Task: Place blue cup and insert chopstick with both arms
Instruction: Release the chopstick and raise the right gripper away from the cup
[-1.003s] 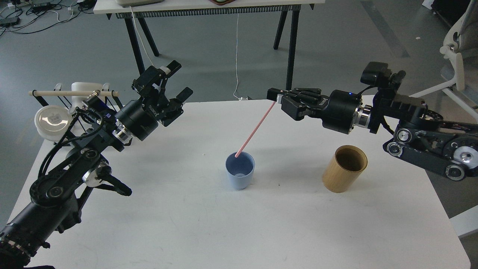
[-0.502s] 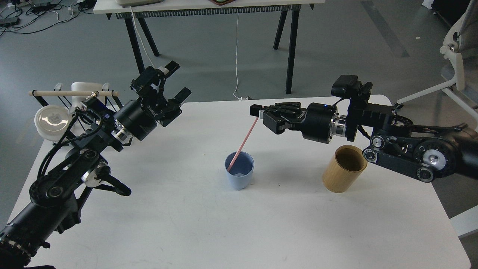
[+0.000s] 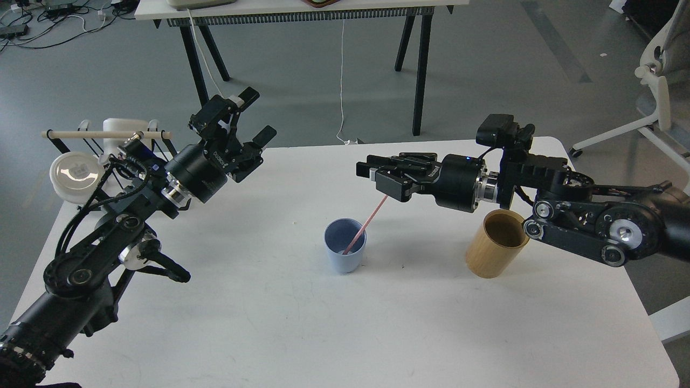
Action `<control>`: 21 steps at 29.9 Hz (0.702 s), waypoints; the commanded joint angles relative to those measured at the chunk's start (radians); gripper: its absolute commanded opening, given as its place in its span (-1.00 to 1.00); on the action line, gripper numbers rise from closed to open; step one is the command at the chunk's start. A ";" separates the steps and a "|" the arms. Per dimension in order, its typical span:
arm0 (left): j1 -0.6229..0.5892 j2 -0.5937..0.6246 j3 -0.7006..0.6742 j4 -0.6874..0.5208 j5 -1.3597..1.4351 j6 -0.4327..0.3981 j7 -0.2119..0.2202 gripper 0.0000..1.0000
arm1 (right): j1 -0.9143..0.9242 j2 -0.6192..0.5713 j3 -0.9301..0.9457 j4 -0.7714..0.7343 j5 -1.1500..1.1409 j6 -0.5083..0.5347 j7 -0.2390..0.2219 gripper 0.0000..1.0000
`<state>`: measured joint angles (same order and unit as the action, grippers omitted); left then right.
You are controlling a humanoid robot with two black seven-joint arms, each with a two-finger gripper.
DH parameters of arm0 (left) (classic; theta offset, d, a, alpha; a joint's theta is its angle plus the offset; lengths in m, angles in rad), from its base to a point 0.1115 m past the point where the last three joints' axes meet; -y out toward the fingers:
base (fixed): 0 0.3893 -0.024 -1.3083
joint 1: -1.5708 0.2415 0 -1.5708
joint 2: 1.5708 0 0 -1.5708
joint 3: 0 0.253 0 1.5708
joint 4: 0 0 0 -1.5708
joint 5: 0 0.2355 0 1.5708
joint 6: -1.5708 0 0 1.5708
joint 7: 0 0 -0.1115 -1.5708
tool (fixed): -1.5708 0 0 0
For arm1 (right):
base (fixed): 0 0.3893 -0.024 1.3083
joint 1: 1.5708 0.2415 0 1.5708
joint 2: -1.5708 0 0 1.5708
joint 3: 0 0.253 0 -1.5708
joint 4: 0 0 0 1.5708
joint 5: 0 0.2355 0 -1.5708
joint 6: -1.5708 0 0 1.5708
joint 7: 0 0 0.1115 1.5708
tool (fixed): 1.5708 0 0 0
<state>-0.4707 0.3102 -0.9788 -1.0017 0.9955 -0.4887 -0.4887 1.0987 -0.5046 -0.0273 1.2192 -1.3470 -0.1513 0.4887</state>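
The blue cup (image 3: 345,260) stands upright near the middle of the white table (image 3: 323,334). The pink chopstick (image 3: 370,222) stands inside it, leaning up and to the right against the rim. Its top end lies just below my right gripper (image 3: 372,173), which hovers above and to the right of the cup. The right gripper's fingers are spread and the stick is not between them. My left gripper (image 3: 253,116) is open and empty, raised over the table's back left, well away from the cup.
A tan wooden cylinder holder (image 3: 493,248) stands to the right of the cup, under my right arm. A black wire rack with a pale wooden rod (image 3: 105,133) and white dishes (image 3: 75,172) sits at the far left edge.
My right gripper moved left and down with the chopstick, lowered its tip into the cup, then opened. The stick dropped in and now leans right. The left arm stayed still.
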 commanded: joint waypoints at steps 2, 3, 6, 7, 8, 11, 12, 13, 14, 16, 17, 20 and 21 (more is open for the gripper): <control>0.000 0.000 0.002 0.000 -0.001 0.000 0.000 0.97 | 0.000 -0.014 0.070 0.032 0.070 -0.001 0.000 0.98; 0.000 0.000 0.002 -0.002 -0.001 0.000 0.000 0.97 | -0.002 -0.018 0.093 0.032 0.101 -0.001 0.000 0.98; -0.002 -0.002 -0.003 -0.017 -0.003 0.000 0.000 0.97 | -0.008 -0.028 0.151 0.032 0.230 0.003 0.000 0.98; -0.003 -0.002 -0.003 -0.020 -0.003 0.000 0.000 0.97 | -0.008 -0.034 0.161 0.031 0.268 0.003 0.000 0.98; -0.003 -0.005 -0.004 -0.023 -0.003 0.000 0.000 0.97 | -0.011 -0.046 0.173 0.026 0.304 -0.001 0.000 0.98; -0.006 -0.017 -0.006 -0.023 -0.005 0.000 0.000 0.97 | -0.020 -0.075 0.254 0.026 0.380 -0.002 0.000 0.96; -0.009 -0.022 -0.005 -0.023 -0.005 0.000 0.000 0.97 | -0.036 -0.078 0.286 0.026 0.415 -0.002 0.000 0.96; -0.012 -0.028 -0.006 -0.025 -0.005 0.000 0.000 0.97 | -0.052 -0.083 0.311 0.026 0.455 -0.002 0.000 0.97; -0.014 -0.034 -0.006 -0.028 -0.005 0.000 0.000 0.97 | -0.077 -0.090 0.343 0.029 0.507 -0.001 0.000 0.97; -0.016 -0.037 -0.008 -0.035 -0.005 0.000 0.000 0.97 | -0.126 -0.112 0.403 0.036 0.598 0.007 0.000 0.97; -0.016 -0.036 -0.009 -0.040 -0.006 0.000 0.000 0.97 | -0.158 -0.114 0.437 0.036 0.638 0.001 0.000 0.97; -0.016 -0.029 -0.018 -0.041 -0.021 0.000 0.000 0.97 | -0.253 -0.111 0.542 0.042 0.733 0.012 0.000 0.97; -0.016 -0.028 -0.026 -0.043 -0.034 0.000 0.000 0.97 | -0.293 -0.107 0.584 0.043 0.780 0.021 0.000 0.97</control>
<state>-0.4861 0.2768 -0.9904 -1.0414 0.9838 -0.4887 -0.4887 0.8987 -0.6160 0.4546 1.2575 -0.6731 -0.1456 0.4886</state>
